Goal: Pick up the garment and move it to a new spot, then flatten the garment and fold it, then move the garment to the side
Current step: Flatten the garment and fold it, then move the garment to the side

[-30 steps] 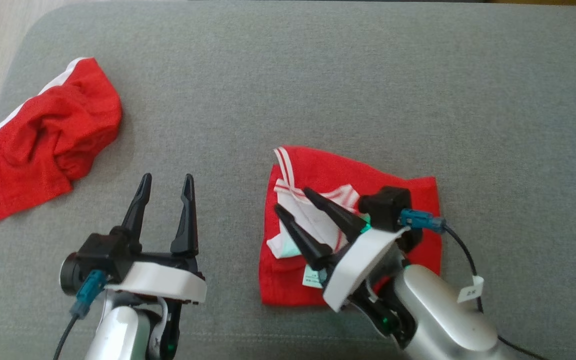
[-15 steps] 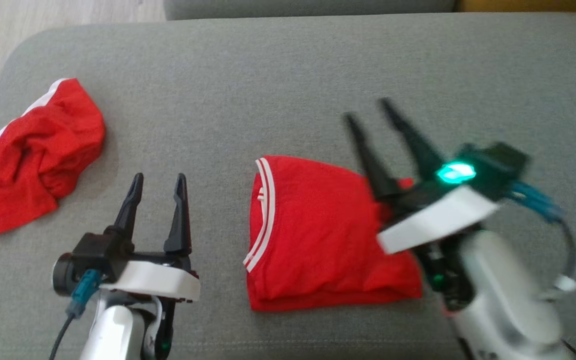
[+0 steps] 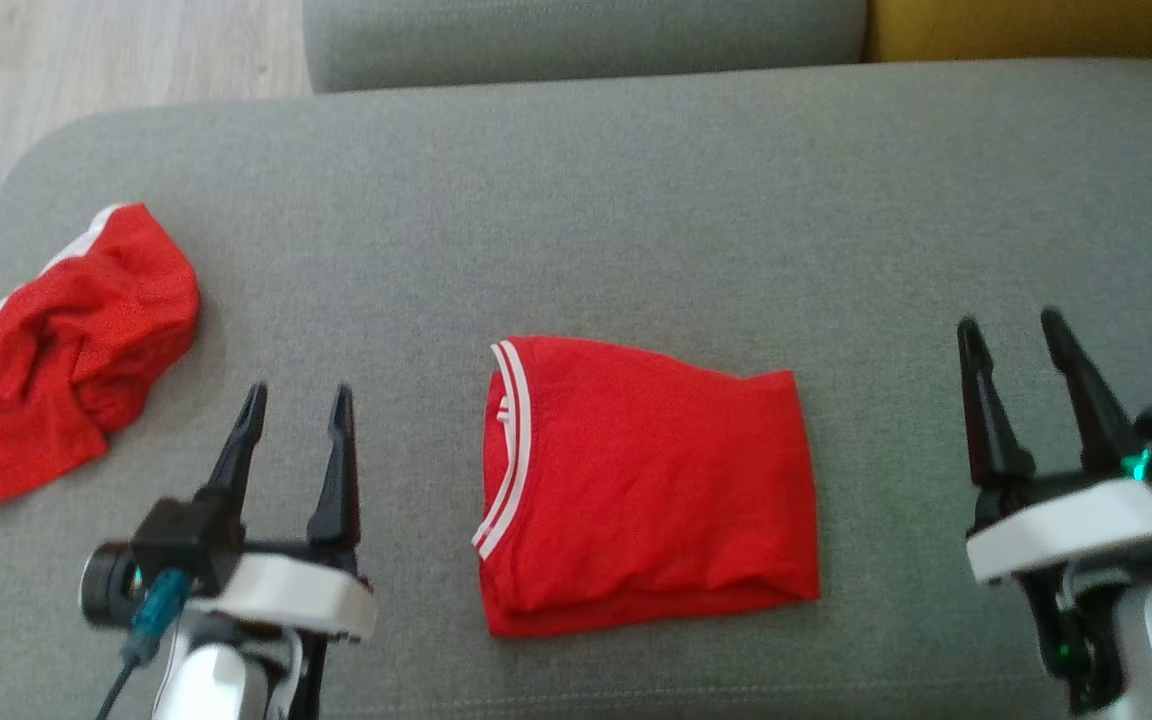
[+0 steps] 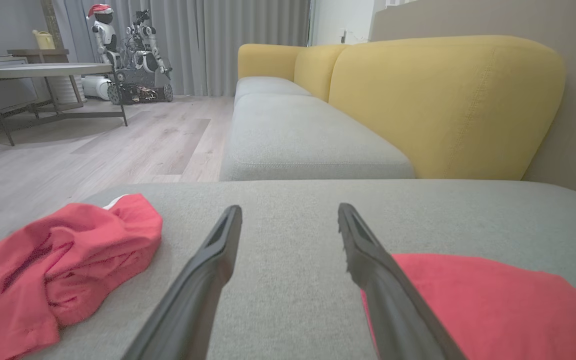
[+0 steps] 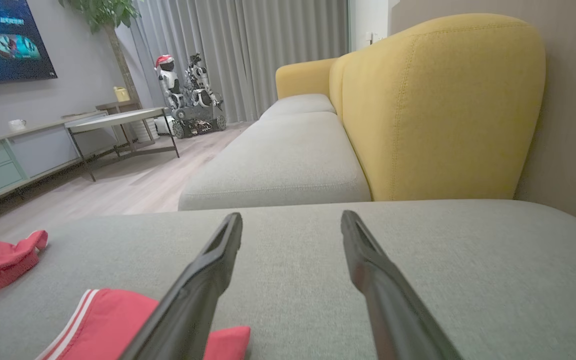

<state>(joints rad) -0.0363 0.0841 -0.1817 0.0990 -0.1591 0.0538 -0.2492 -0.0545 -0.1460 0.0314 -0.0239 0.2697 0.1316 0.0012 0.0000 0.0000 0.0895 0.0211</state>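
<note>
1. Head view: folded red white-collared fabric garment (image 3: 646,480) lies by the grey upholstered seat's (image 3: 636,200) front edge, between the wide-spread, empty left gripper (image 3: 298,392) and right gripper (image 3: 1008,320).
2. Left wrist view: crumpled red cloth (image 4: 63,260) near the seat's left edge.
3. Right wrist view: fingers (image 5: 203,280) parted over the seat.

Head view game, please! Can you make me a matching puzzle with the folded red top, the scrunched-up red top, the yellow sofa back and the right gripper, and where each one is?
Things:
1. folded red garment with white-striped collar
2. crumpled red garment with white trim
3. yellow fabric sofa back
4. right gripper

Places:
A. top right corner
B. lower right, open, holding nothing
C. far left, bunched up
D. middle of the grey sofa cushion, lying flat

Pairs: 1-D, 2-C, 3-A, 4-B.
</note>
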